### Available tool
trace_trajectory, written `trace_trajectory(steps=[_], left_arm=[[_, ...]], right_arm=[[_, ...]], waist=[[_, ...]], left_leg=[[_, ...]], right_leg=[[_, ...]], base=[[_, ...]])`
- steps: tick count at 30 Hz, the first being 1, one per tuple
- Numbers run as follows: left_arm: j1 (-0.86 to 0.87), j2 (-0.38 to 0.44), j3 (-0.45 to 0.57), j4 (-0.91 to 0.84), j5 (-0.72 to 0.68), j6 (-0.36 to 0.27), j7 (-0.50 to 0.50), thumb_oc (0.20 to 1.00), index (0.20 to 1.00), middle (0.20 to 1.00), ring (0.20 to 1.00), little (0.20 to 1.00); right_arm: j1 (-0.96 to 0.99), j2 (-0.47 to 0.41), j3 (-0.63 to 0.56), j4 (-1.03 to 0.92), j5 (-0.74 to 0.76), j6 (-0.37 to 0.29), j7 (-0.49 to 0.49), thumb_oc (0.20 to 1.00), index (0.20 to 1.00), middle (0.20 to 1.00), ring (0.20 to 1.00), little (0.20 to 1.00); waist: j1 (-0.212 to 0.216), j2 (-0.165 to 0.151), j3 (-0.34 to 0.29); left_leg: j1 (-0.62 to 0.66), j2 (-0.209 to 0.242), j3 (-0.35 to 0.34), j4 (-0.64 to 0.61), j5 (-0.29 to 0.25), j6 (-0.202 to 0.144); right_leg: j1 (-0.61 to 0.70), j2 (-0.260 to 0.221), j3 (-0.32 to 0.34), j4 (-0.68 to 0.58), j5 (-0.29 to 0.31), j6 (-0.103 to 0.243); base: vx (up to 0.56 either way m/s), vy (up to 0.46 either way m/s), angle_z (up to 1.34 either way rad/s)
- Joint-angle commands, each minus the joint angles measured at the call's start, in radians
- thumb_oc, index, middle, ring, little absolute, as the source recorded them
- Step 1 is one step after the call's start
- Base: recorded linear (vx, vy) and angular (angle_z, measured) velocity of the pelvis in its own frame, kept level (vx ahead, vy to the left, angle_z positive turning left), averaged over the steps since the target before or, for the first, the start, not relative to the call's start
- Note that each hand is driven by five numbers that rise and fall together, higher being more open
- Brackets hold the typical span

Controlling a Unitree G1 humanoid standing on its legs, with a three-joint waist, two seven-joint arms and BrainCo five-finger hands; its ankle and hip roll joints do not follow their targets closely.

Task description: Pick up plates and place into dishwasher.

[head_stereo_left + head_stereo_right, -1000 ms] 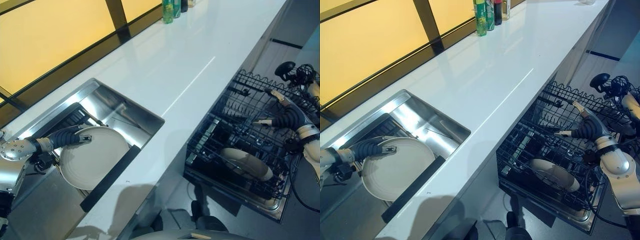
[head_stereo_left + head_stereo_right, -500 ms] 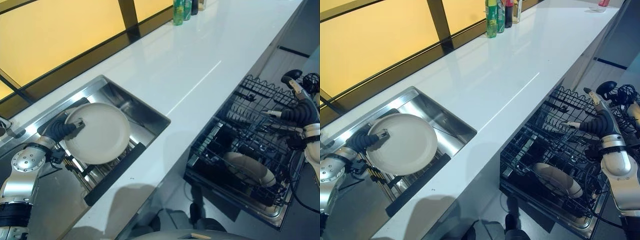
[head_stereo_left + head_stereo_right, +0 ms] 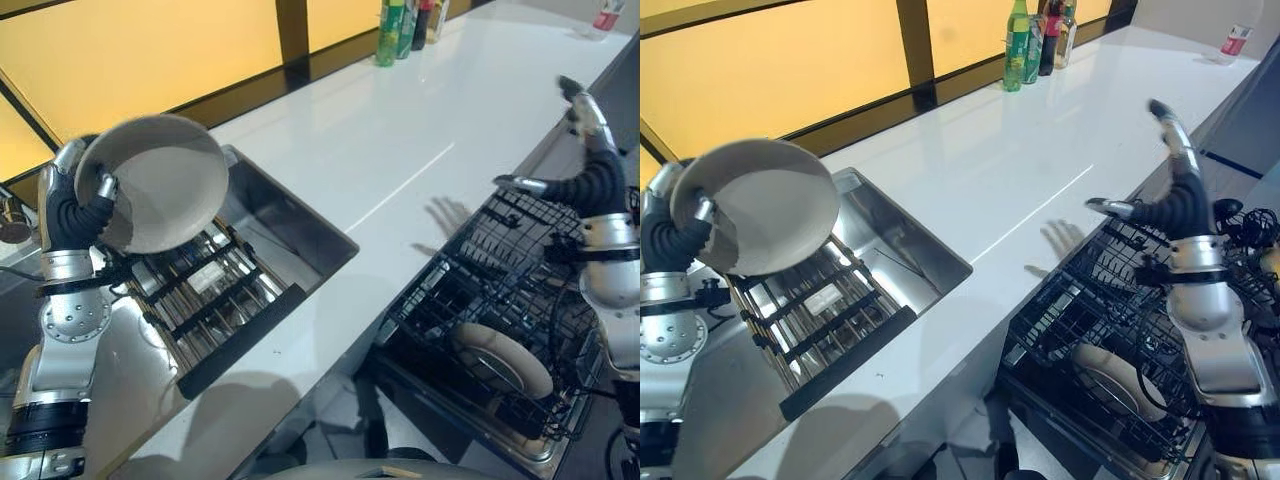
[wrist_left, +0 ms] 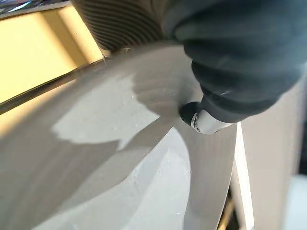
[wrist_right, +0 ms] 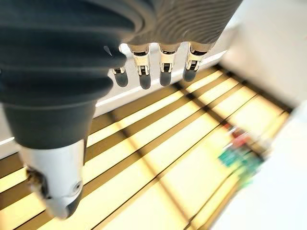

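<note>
My left hand (image 3: 72, 212) is shut on the rim of a round cream plate (image 3: 160, 180) and holds it tilted in the air above the left end of the sink. In the left wrist view the thumb (image 4: 207, 120) presses on the plate's face (image 4: 120, 167). My right hand (image 3: 595, 180) is open, raised with straight fingers (image 5: 163, 67) over the counter edge, above the pulled-out black wire dishwasher rack (image 3: 470, 270). A second cream plate (image 3: 505, 360) stands on edge in that rack.
A steel sink (image 3: 275, 215) is set into the white counter (image 3: 380, 130), with a dark slatted drying rack (image 3: 200, 290) across it. Several bottles (image 3: 405, 22) stand at the counter's back by the yellow window. A small clear bottle (image 3: 605, 15) sits at the far right.
The left hand has lifted the plate up out of the sink and tilted it. The right hand rose from the rack to above the counter edge. The camera view has also shifted.
</note>
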Motion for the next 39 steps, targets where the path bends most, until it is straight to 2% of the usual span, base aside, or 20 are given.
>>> trace_trajectory(steps=[1,3,5,9,12,18,23,32,39], left_arm=[[-0.093,0.059,-0.039,-0.055,0.061,-0.165,0.090,0.200,0.200,0.200,0.200,0.200],[-0.120,0.049,-0.082,-0.079,0.079,-0.208,0.081,0.200,0.200,0.200,0.200,0.200],[-0.137,0.048,-0.105,-0.087,0.088,-0.219,0.076,0.200,0.200,0.200,0.200,0.200],[-0.214,0.014,-0.228,-0.105,0.044,-0.258,0.019,0.200,0.200,0.200,0.200,0.200],[-0.240,-0.020,-0.287,-0.116,0.050,-0.279,-0.003,0.200,0.200,0.200,0.200,0.200],[-0.268,-0.031,-0.375,-0.162,0.027,-0.298,-0.091,0.200,0.200,0.200,0.200,0.200],[-0.294,-0.002,-0.417,-0.187,0.024,-0.303,-0.127,0.200,0.200,0.200,0.200,0.200],[-0.299,0.020,-0.436,-0.206,0.025,-0.302,-0.129,0.200,0.200,0.200,0.200,0.200],[-0.334,0.013,-0.473,-0.199,0.019,-0.289,-0.131,0.200,0.200,0.200,0.200,0.200]], right_arm=[[-0.058,0.009,0.047,-0.069,0.101,-0.068,0.069,1.000,1.000,1.000,1.000,1.000],[-0.089,0.029,0.091,-0.077,0.148,-0.075,0.112,1.000,1.000,1.000,1.000,1.000],[-0.107,0.036,0.112,-0.080,0.167,-0.074,0.127,1.000,1.000,1.000,1.000,1.000],[-0.188,0.091,0.224,-0.082,0.226,-0.062,0.201,1.000,1.000,1.000,1.000,1.000],[-0.215,0.127,0.272,-0.079,0.210,-0.050,0.207,1.000,1.000,1.000,1.000,1.000],[-0.240,0.137,0.307,-0.095,0.230,-0.034,0.203,1.000,1.000,1.000,1.000,1.000],[-0.237,0.127,0.315,-0.094,0.233,-0.034,0.191,1.000,1.000,1.000,1.000,1.000],[-0.218,0.118,0.307,-0.105,0.258,-0.027,0.210,1.000,1.000,1.000,1.000,1.000],[-0.263,0.128,0.400,-0.110,0.363,0.048,0.356,1.000,1.000,1.000,1.000,1.000]], waist=[[0.004,-0.025,-0.119],[0.004,-0.025,-0.123],[0.005,-0.024,-0.121],[0.005,-0.024,-0.129],[0.006,-0.025,-0.129],[-0.003,-0.023,-0.131],[-0.010,-0.021,-0.132],[-0.021,-0.019,-0.133],[-0.015,-0.026,-0.137]], left_leg=[[-0.132,-0.008,-0.023,0.054,0.027,0.007],[-0.131,-0.009,-0.023,0.055,0.026,0.008],[-0.134,-0.008,-0.024,0.058,0.030,0.008],[-0.119,-0.010,-0.029,0.052,0.020,0.009],[-0.121,-0.010,-0.029,0.053,0.024,0.011],[-0.111,-0.007,-0.020,0.050,0.015,0.012],[-0.108,-0.008,-0.012,0.052,0.012,0.014],[-0.104,-0.007,0.000,0.054,0.009,0.018],[-0.104,-0.006,-0.006,0.050,0.012,0.016]], right_leg=[[0.002,-0.069,-0.029,0.195,-0.220,0.052],[0.003,-0.068,-0.028,0.197,-0.221,0.052],[0.000,-0.067,-0.027,0.199,-0.216,0.052],[0.010,-0.065,-0.022,0.200,-0.226,0.052],[0.010,-0.065,-0.017,0.197,-0.217,0.054],[0.014,-0.064,-0.006,0.194,-0.221,0.058],[0.016,-0.067,0.003,0.189,-0.218,0.063],[0.018,-0.072,0.014,0.184,-0.212,0.069],[0.022,-0.076,0.013,0.180,-0.211,0.071]], base=[[-0.01,-0.004,0.09],[0.00,-0.003,0.03],[0.00,0.000,0.00],[0.00,0.000,0.00],[0.00,0.000,0.00],[0.00,0.000,0.00],[0.00,0.000,0.00],[0.00,0.000,-0.02],[0.00,-0.009,-0.05]])
